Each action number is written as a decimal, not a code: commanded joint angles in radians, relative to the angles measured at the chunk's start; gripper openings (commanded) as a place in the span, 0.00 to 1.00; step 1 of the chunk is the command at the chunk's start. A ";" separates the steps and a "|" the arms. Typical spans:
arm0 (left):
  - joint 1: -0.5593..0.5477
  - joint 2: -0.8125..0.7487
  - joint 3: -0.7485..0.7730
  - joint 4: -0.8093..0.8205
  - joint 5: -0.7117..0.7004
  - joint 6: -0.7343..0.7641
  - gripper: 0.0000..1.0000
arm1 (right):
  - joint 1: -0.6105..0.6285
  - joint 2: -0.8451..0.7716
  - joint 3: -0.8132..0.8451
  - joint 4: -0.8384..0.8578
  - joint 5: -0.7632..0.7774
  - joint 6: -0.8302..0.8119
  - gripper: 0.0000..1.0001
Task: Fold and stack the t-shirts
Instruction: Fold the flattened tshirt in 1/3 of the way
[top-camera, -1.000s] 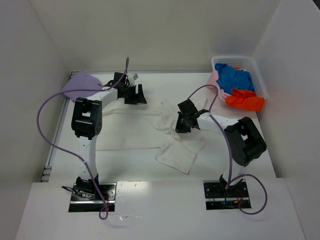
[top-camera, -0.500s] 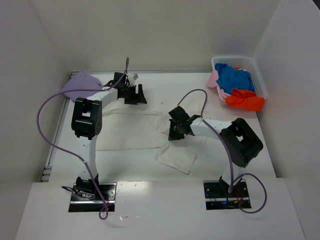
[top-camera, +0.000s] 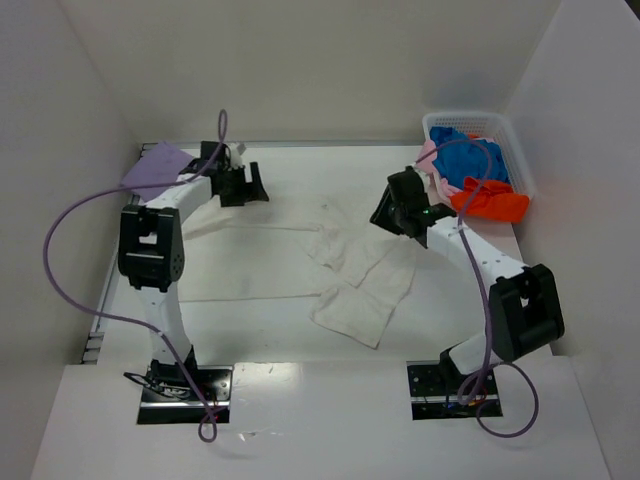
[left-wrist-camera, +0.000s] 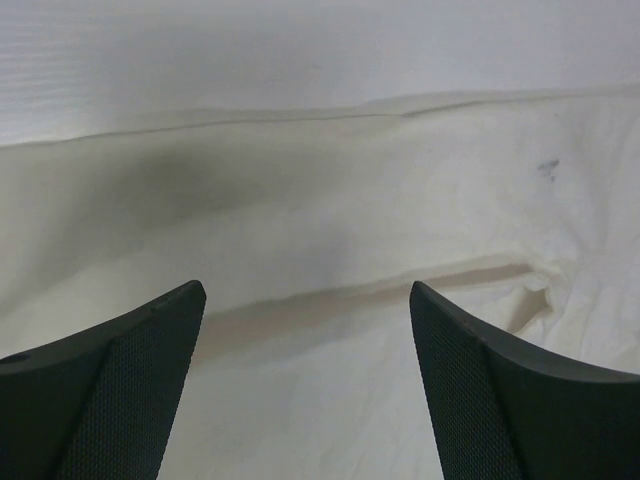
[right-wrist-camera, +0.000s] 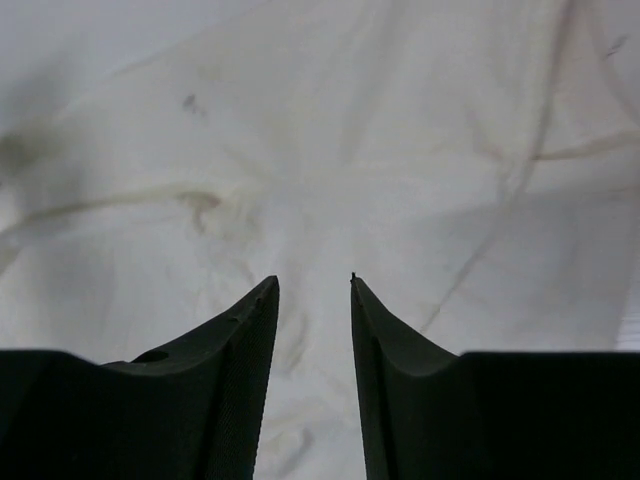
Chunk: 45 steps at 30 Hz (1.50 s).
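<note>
**Top external view: both arms reach over the off-white t-shirt**

1. Left gripper (top-camera: 238, 186). In the left wrist view the left gripper (left-wrist-camera: 305, 292) has its two fingers set wide apart, with nothing between them. Off-white cloth with a long crease fills the space below. Whether the fingertips touch the cloth cannot be told.

2. Left arm. The arm rises from its base at the near left. The forearm angles up and to the right. The gripper sits over the far left part of the off-white t-shirt (top-camera: 355, 305), just beside the lavender t-shirt (top-camera: 153, 166).

3. Right gripper (top-camera: 398, 208). In the right wrist view the right gripper (right-wrist-camera: 313, 282) shows only a narrow gap between the fingers, and no cloth is pinched in it. Wrinkled off-white cloth lies beyond the tips.

4. Right arm. The elbow is folded at the near right. The forearm stretches up and to the left, placing the gripper above the far right edge of the off-white t-shirt, near the basket (top-camera: 521, 152).

5. Work items. The off-white t-shirt lies spread and rumpled across the middle of the table. The lavender t-shirt lies at the far left corner. The blue t-shirt (top-camera: 468, 157), orange-red t-shirt (top-camera: 490, 202) and pale pink t-shirt (top-camera: 428, 156) are heaped in the basket and spill over its near side.
</note>
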 joint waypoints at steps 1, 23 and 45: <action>0.109 -0.140 -0.062 0.041 -0.042 -0.099 0.91 | -0.086 0.021 0.031 0.003 0.061 -0.010 0.41; 0.357 -0.230 -0.315 0.091 -0.136 -0.209 0.88 | -0.169 0.284 0.029 0.029 0.164 0.044 0.56; 0.357 -0.192 -0.324 0.069 -0.191 -0.228 0.55 | -0.198 0.318 0.031 0.029 0.204 0.044 0.01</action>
